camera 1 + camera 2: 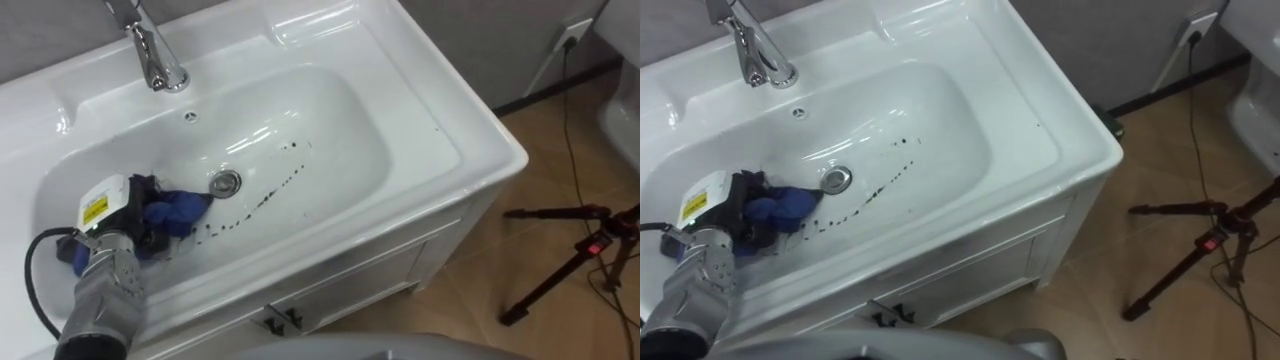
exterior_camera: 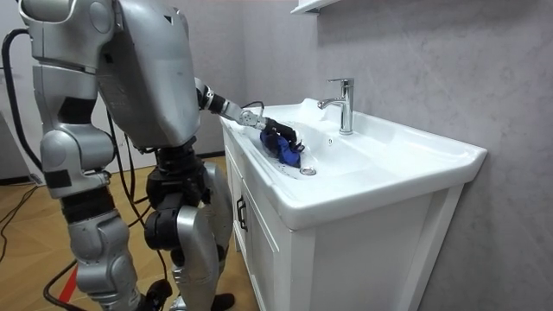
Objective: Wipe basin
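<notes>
The white basin (image 1: 330, 130) has a trail of dark specks (image 1: 265, 195) running out from the drain (image 1: 226, 183). The left hand (image 1: 138, 210) is down in the bowl just beside the drain, and its fingers look clamped on a blue cloth (image 1: 175, 210), though they're partly hidden. There's a chrome tap (image 1: 150, 50) at the back, a white cabinet (image 1: 360, 275) underneath, and a black tripod (image 1: 580, 250) on the wood floor (image 1: 480, 290).

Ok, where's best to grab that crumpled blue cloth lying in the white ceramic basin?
Its bunched end, from above on the left, where the left hand clasps the crumpled blue cloth; the loose end spreads toward the metal drain, free to wipe.
</notes>
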`<state>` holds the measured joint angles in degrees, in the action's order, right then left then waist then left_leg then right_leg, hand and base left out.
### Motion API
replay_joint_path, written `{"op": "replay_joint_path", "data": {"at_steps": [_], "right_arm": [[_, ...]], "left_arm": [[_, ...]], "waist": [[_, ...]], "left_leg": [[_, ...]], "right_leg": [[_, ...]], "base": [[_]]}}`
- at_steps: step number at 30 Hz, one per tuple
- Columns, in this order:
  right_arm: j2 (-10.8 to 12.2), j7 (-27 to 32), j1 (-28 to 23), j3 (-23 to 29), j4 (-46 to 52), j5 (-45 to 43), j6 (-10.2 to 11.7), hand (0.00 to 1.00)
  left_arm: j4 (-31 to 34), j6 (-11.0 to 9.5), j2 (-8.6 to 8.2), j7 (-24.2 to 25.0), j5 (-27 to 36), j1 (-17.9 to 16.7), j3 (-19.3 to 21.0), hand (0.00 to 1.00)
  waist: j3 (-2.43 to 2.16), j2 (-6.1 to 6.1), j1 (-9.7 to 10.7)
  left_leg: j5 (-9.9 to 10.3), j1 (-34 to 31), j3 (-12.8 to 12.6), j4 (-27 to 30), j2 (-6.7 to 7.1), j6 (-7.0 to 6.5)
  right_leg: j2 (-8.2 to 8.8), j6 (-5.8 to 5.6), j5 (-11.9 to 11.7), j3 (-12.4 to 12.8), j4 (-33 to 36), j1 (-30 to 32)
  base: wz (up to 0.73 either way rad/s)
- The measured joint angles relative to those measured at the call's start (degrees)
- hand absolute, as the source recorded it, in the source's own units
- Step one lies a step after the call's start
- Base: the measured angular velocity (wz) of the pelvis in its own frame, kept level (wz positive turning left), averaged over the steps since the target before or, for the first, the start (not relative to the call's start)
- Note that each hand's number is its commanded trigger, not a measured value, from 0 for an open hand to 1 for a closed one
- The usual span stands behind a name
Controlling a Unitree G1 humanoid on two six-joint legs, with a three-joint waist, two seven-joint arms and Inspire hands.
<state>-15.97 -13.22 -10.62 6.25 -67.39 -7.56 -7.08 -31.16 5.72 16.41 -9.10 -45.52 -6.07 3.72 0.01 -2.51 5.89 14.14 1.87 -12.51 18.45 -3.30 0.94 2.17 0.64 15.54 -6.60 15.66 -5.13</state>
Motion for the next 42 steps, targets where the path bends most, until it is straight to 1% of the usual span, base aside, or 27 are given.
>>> {"op": "replay_joint_path", "data": {"at_steps": [5, 9, 11, 13, 18, 20, 21, 24, 25, 27, 29, 32, 36, 38, 42], "right_arm": [[0.2, 0.6, -0.1, 0.0, -0.2, 0.0, -0.5, 0.0], [0.3, 1.0, -0.9, -0.3, -0.1, 0.0, -0.8, 0.0], [0.4, 1.4, -0.9, -0.5, -0.1, 0.0, -1.8, 0.0], [0.4, 1.7, -0.8, -0.5, -0.1, 0.0, -1.8, 0.0], [0.4, 2.4, -0.7, -0.9, 0.0, 0.0, -2.0, 0.0], [0.4, 2.6, -0.7, -2.8, 0.1, 0.0, -2.7, 0.0], [0.4, 2.5, -0.7, -2.8, 0.1, 0.0, -2.9, 0.0], [0.9, 2.6, -0.8, -2.8, 0.1, -1.1, -3.0, 0.0], [1.3, 2.6, -0.8, -2.8, 0.2, -1.8, -3.0, 0.0], [1.9, 2.6, -0.8, -2.8, 0.3, -2.1, -3.0, 0.0], [2.7, 2.5, -0.8, -2.8, 0.6, -2.2, -3.0, 0.0], [2.9, 2.4, -0.7, -2.8, 0.6, -2.0, -3.0, 0.0], [3.0, 2.4, -0.7, -2.8, 0.7, -2.4, -3.3, 0.0], [3.1, 2.5, -0.7, -2.8, 0.7, -2.4, -4.3, 0.0], [3.6, 2.6, -0.8, -2.8, 1.0, -2.4, -5.0, 0.0]], "left_arm": [[-0.8, 0.1, -1.63, -0.6, 0.1, -0.1, 1.1, 1.0], [-1.5, 0.1, -2.35, -2.3, 1.6, -0.1, 1.2, 1.0], [-1.5, 0.0, -2.53, -3.2, 3.4, -0.3, 1.2, 1.0], [-1.5, 0.0, -2.52, -3.7, 5.0, -0.4, 1.0, 1.0], [-1.7, -0.2, -2.51, -4.2, 8.4, -0.3, 0.6, 1.0], [-2.3, -0.3, -2.5, -4.2, 11.2, -0.1, 0.5, 1.0], [-2.4, -0.4, -2.52, -4.1, 11.8, 0.0, 0.5, 1.0], [-2.4, -0.8, -2.98, -4.0, 12.8, -0.1, 0.5, 1.0], [-2.4, -1.0, -3.23, -3.8, 14.0, -0.1, 0.5, 1.0], [-2.5, -1.2, -3.58, -3.7, 15.2, -0.1, 0.5, 1.0], [-2.6, -1.9, -4.16, -3.7, 16.5, 0.0, 0.5, 1.0], [-2.7, -2.5, -4.39, -3.7, 18.1, -0.1, 0.5, 1.0], [-2.6, -3.3, -4.48, -3.6, 19.1, 0.1, 0.4, 1.0], [-2.5, -3.3, -4.77, -3.6, 19.1, 0.3, 0.4, 1.0], [-2.6, -3.3, -5.22, -3.5, 19.1, 1.0, 0.4, 1.0]], "waist": [[-0.01, 0.32, -0.1], [-0.08, 0.64, -0.1], [-0.36, 1.11, -0.1], [-0.44, 1.42, -0.1], [-0.43, 1.65, -0.3], [-0.42, 1.65, -0.4], [-0.42, 1.64, -0.4], [-0.42, 1.64, -0.6], [-0.39, 1.68, -0.8], [-0.31, 1.88, -0.9], [-0.25, 2.17, -0.8], [-0.23, 2.44, -0.9], [-0.13, 2.82, -0.7], [-0.14, 2.98, -0.8], [-0.11, 3.28, -0.8]], "left_leg": [[0.0, 0.8, -0.2, -0.1, 0.05, 0.0], [0.0, 0.9, -0.2, -0.1, 0.1, -0.01], [0.0, 0.9, -0.1, -0.1, 0.1, -0.01], [0.0, 1.0, -0.1, -0.1, 0.09, 0.0], [0.0, 1.0, -0.3, -0.1, 0.06, 0.0], [0.0, 1.0, -0.3, -0.1, 0.07, 0.0], [0.0, 1.1, -0.3, -0.2, 0.07, 0.01], [0.0, 1.5, -0.9, -0.4, 0.06, 0.02], [0.0, 1.7, -1.2, -0.5, 0.06, 0.02], [0.0, 1.9, -1.5, -0.7, 0.13, 0.02], [0.0, 2.1, -1.6, -0.9, 0.15, 0.04], [0.0, 2.4, -1.8, -1.2, 0.3, 0.05], [0.0, 2.2, -1.9, -1.3, 0.52, 0.04], [0.0, 2.0, -2.9, -1.2, 0.51, 0.03], [0.0, 1.9, -3.6, -1.2, 0.5, 0.03]], "right_leg": [[0.19, -0.1, 0.1, -0.1, 0.0, -0.6], [0.62, -0.16, 0.3, -0.8, 0.2, -0.8], [0.75, -0.14, 0.4, -1.1, 0.3, -0.8], [0.76, -0.12, 0.4, -1.2, 0.3, -0.9], [0.95, -0.13, 0.5, -1.3, 0.4, -0.8], [0.82, -0.14, 0.5, -1.4, 0.4, -0.8], [0.79, -0.14, 0.5, -1.4, 0.4, -0.8], [0.82, -0.19, 0.6, -1.4, 0.5, -1.0], [0.89, -0.23, 0.7, -1.4, 0.7, -1.0], [1.11, -0.31, 1.0, -1.4, 1.2, -0.9], [1.45, -0.34, 1.2, -1.4, 1.3, -0.9], [1.6, -0.43, 1.3, -1.4, 1.3, -1.0], [1.7, -0.63, 1.4, -1.4, 1.3, -0.8], [1.66, -0.68, 1.4, -1.2, 1.4, -0.5], [1.68, -0.74, 1.5, -0.8, 1.6, -0.1]], "base": [[-0.02], [0.0], [0.0], [0.0], [0.0], [0.0], [0.0], [-0.04], [-0.07], [-0.03], [0.0], [0.0], [0.0], [-0.03], [-0.04]]}}
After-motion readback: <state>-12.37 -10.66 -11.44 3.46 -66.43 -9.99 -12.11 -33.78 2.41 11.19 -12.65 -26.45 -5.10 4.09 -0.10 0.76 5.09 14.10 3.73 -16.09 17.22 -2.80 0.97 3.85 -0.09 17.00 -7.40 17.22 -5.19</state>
